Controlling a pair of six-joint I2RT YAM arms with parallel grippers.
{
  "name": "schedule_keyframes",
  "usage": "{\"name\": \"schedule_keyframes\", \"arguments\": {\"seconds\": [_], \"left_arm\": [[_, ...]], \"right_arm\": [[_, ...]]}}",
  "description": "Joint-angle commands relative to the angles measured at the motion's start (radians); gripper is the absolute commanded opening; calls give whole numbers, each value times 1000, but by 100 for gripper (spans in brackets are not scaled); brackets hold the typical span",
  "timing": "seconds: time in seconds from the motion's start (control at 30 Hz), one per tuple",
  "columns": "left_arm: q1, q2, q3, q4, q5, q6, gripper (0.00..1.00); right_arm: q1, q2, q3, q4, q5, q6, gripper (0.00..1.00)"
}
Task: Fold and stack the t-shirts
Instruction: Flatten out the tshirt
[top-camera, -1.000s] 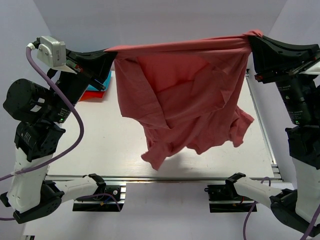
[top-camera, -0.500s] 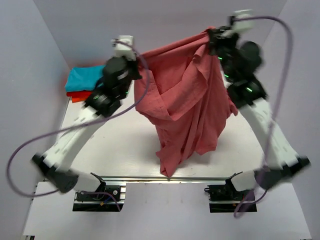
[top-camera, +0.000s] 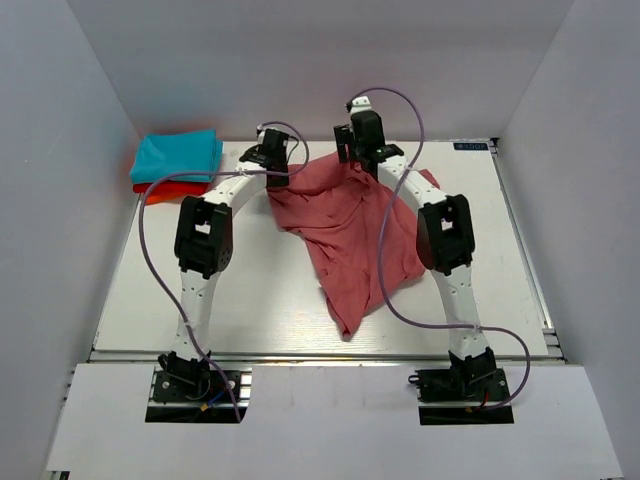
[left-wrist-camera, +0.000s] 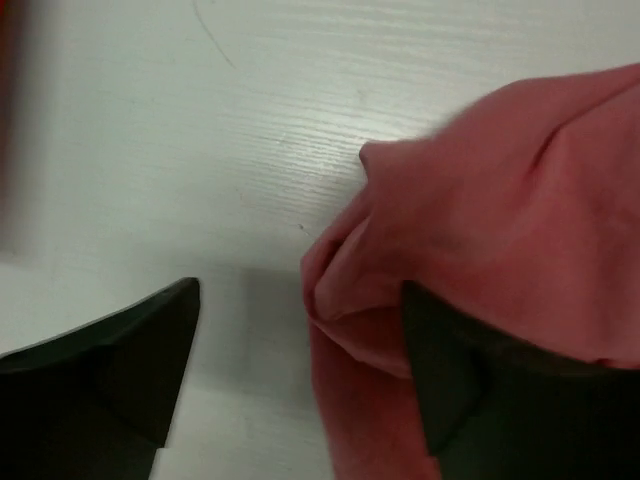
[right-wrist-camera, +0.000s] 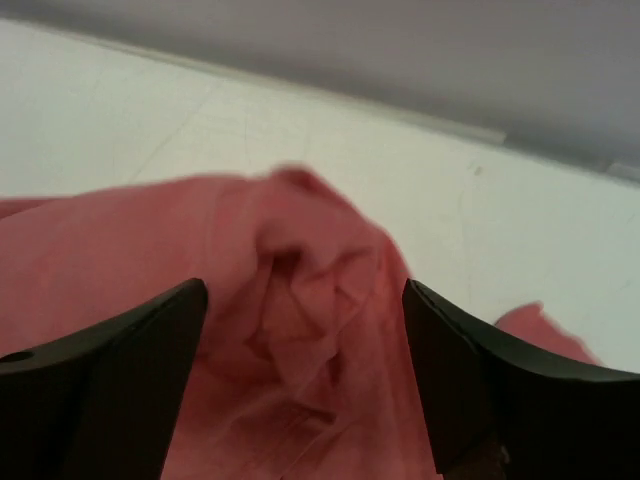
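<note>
Lying crumpled on the white worktop (top-camera: 230, 300), the large salmon-pink short-sleeved cloth t-shirt (top-camera: 350, 225) is spread from just short of the far edge, about midway along it, down toward the middle of the near edge. Its far part is broad and bunched into deep folds. It narrows to a single limp tip that stops short of the near edge. One rounded lobe of cloth is pushed out toward the right edge.

Both arms are stretched out to the far end of the shirt. The left pincer (left-wrist-camera: 300, 290) is held wide open over the shirt's far left corner. A rolled fold of pink cloth is seen between its fingers, close against the right one, but nothing is clamped. The right pincer (right-wrist-camera: 305, 285) is likewise spread wide above a puckered knot of the same cloth at the shirt's far edge, with no grip taken.

In the far left corner of the worktop, a turquoise tee folded into a small rectangle (top-camera: 178, 156) is stacked on an orange-red folded tee (top-camera: 158, 188), of which only the near margin is shown. This pile is kept apart from the pink shirt.
</note>
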Motion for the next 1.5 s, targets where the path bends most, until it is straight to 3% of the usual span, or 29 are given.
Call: {"name": "schedule_keyframes", "arguments": {"seconds": [0.0, 0.23, 0.33, 0.37, 0.53, 0.73, 1.0, 1.1, 1.23, 1.27, 1.33, 1.37, 1.4, 1.47], "left_arm": [[10, -88, 101, -39, 59, 7, 99], [-2, -313, -103, -17, 141, 40, 100], [-16, -401, -261, 32, 229, 40, 100], [-25, -451, -338, 45, 306, 40, 100], [-36, -576, -628, 159, 406, 67, 100], [-45, -541, -689, 159, 395, 101, 100], [-45, -421, -675, 227, 385, 142, 92], [-45, -363, -632, 227, 349, 142, 83], [-45, -330, -603, 227, 314, 88, 59], [-45, -330, -603, 239, 323, 78, 46], [-33, -344, -632, 263, 351, 58, 35], [-33, -356, -644, 292, 351, 46, 20], [-33, -367, -666, 308, 364, 46, 17], [-33, -392, -666, 319, 365, 46, 0]], "right_arm": [[-29, -83, 73, 25, -46, -4, 90], [-32, -375, -123, -124, -90, 124, 90], [-30, -502, -333, -219, -144, 195, 90], [-32, -558, -484, -231, -185, 244, 90], [-10, -808, -878, -183, -314, 300, 90], [56, -1025, -1138, -163, -548, 263, 90], [160, -1158, -1303, -193, -644, 266, 90], [209, -1158, -1326, -233, -638, 272, 90], [298, -1139, -1321, -264, -586, 270, 90], [312, -1131, -1320, -262, -573, 274, 89], [359, -1109, -1317, -267, -554, 269, 85], [373, -1091, -1310, -267, -543, 275, 85], [407, -1082, -1309, -267, -499, 277, 85], [430, -1031, -1294, -267, -468, 290, 83]]}}
